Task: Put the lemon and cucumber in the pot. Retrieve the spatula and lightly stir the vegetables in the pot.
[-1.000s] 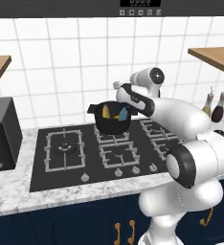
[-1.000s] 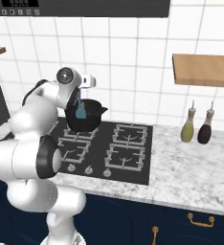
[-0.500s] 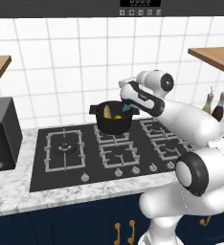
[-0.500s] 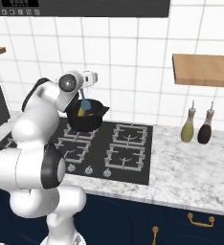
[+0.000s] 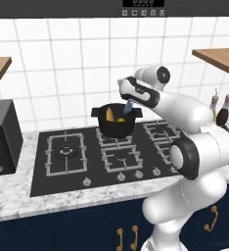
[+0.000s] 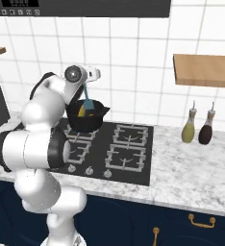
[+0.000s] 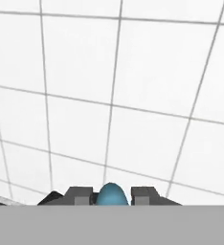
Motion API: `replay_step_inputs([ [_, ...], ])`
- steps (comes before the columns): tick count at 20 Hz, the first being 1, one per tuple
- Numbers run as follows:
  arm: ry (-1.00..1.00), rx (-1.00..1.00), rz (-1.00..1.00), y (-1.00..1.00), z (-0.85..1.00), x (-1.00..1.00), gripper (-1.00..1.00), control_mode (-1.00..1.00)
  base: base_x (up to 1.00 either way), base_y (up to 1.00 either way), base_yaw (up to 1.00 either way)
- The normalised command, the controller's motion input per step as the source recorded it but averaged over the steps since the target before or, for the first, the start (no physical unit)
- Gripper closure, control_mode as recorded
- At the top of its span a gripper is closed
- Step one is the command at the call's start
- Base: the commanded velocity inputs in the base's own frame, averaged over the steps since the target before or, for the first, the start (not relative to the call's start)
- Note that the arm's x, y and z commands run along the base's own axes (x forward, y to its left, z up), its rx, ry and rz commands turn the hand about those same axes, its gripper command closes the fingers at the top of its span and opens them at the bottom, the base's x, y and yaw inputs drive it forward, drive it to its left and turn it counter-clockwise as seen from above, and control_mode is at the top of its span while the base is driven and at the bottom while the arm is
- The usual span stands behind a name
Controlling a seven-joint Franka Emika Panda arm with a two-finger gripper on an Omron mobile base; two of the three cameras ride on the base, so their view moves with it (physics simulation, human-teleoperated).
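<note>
The black pot stands on a rear burner of the hob, also seen as the pot from the right. Inside it lie a longer yellowish piece, the cucumber, and a small yellow lemon. My gripper hangs just above the pot's right rim, shut on the teal spatula, whose blade dips into the pot. From the right, the spatula slants down from the gripper. In the hand view the spatula's teal end sits between the fingertips, facing the tiled wall.
Two bottles stand on the marble counter right of the hob. A dark appliance sits at the left. A wooden shelf hangs on the right wall, and the tiled wall rises close behind the pot.
The hand has swung and tilted over the pot, so the spatula leans at a new angle with its blade shifted inside. The pot stays on its burner.
</note>
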Motion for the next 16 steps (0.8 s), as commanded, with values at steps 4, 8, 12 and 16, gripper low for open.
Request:
replay_step_inputs([
  [4,0.13,0.0,0.05,0.18,-0.45,0.57,1.0,-1.0,0.0,0.0,0.0],
  [8,0.01,0.0,0.11,0.12,-0.49,0.53,1.0,-1.0,0.0,0.0,0.0],
  [12,-0.02,0.0,0.13,0.02,-0.61,0.31,1.0,-1.0,0.0,0.0,0.0],
  [16,-0.02,0.0,0.11,0.0,-0.76,0.4,1.0,-1.0,0.0,0.0,0.0],
])
